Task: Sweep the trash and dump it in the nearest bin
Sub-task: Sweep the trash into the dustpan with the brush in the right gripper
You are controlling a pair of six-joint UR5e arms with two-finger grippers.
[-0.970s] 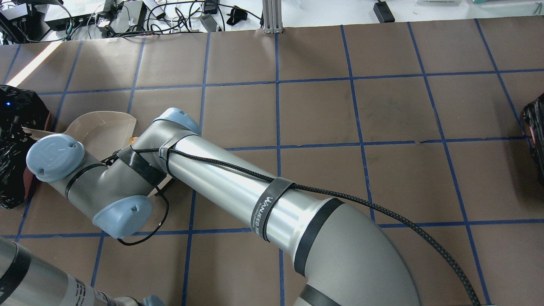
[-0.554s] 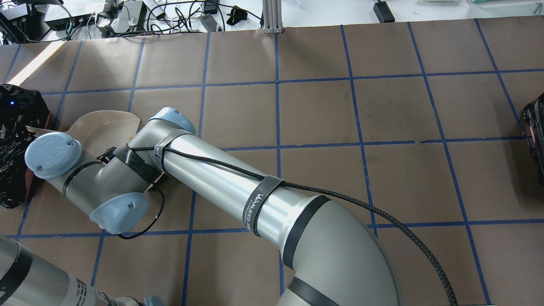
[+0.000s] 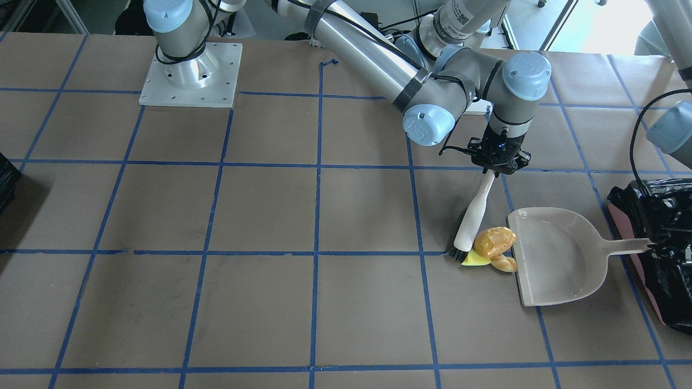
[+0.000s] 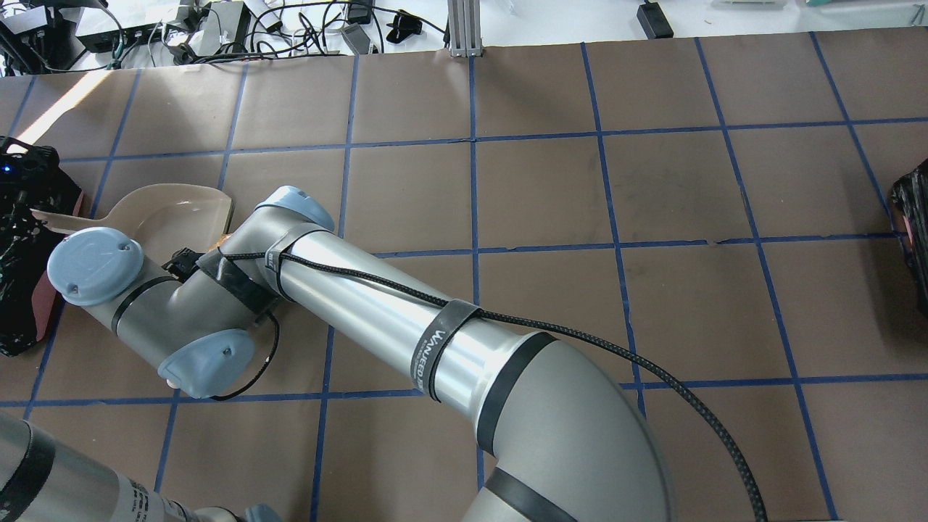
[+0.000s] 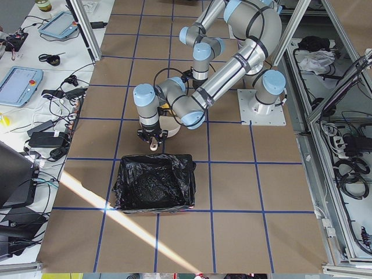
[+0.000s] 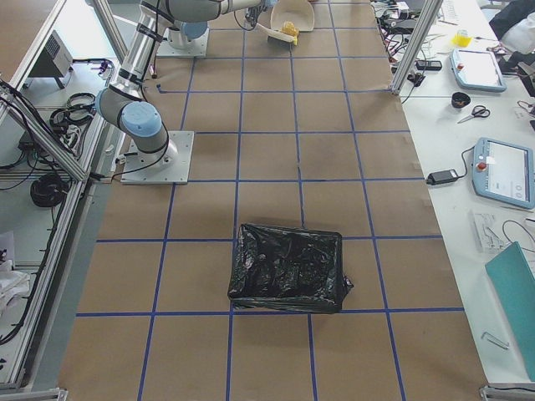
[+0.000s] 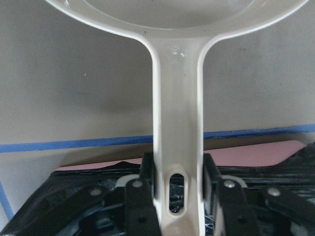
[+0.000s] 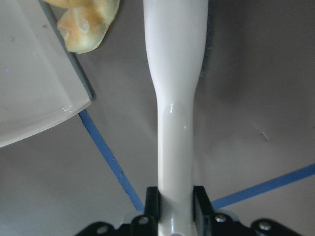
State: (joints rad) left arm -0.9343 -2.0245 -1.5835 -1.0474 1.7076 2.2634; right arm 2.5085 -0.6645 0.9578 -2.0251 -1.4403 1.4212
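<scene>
In the front-facing view my right gripper (image 3: 498,168) is shut on the white handle of a brush (image 3: 471,219). Its dark bristles rest on the table against the trash (image 3: 493,241), an orange wrapper, a yellow scrap and a bread-like piece. The trash lies at the lip of the white dustpan (image 3: 562,259). My left gripper (image 3: 651,246) is shut on the dustpan's handle, above the bin (image 3: 617,222), which is pink-sided with a black bag. The left wrist view shows the handle (image 7: 177,123) between the fingers. The right wrist view shows the brush handle (image 8: 174,98) gripped.
A second black-bagged bin (image 4: 915,239) stands at the table's opposite end. My right arm (image 4: 377,312) crosses the table diagonally and hides the brush in the overhead view. Blue tape gridlines cover the brown table. Cables and devices lie beyond the far edge.
My right arm has swung a little to the left with the brush. The dustpan and the left gripper have shifted slightly toward the far edge.
</scene>
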